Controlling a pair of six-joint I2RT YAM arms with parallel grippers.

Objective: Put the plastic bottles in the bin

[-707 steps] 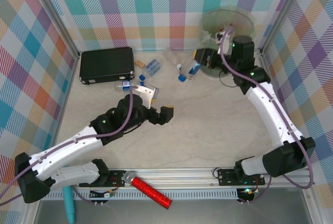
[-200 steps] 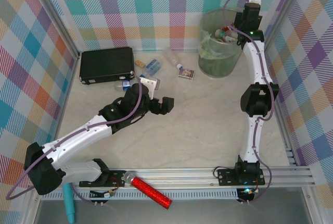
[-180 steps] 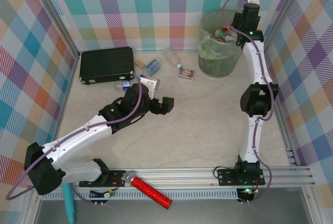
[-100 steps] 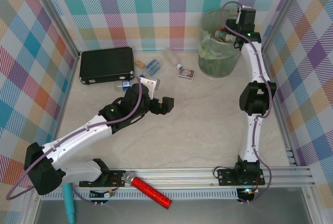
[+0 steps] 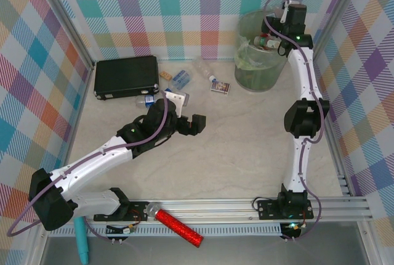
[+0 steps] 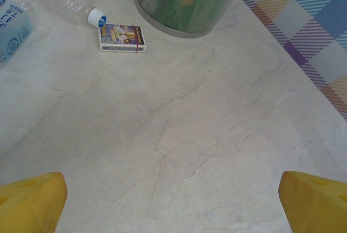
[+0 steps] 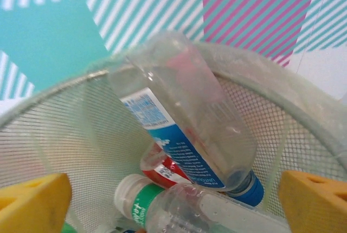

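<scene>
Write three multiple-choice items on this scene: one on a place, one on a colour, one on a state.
1. Where does the small printed box lie?
A) on the table beside the bin
B) inside the bin
C) between the arm bases

2. What colour is the glittery cylinder at the near edge?
A) green
B) red
C) blue

3. How do the right gripper's jaws stand over the bin?
A) shut on a bottle
B) shut, empty
C) open

Answers: 1 A, it rests on the table left of the bin; 2 B, it shows red in the top view; 3 C, its pads sit far apart, gripping nothing.
</scene>
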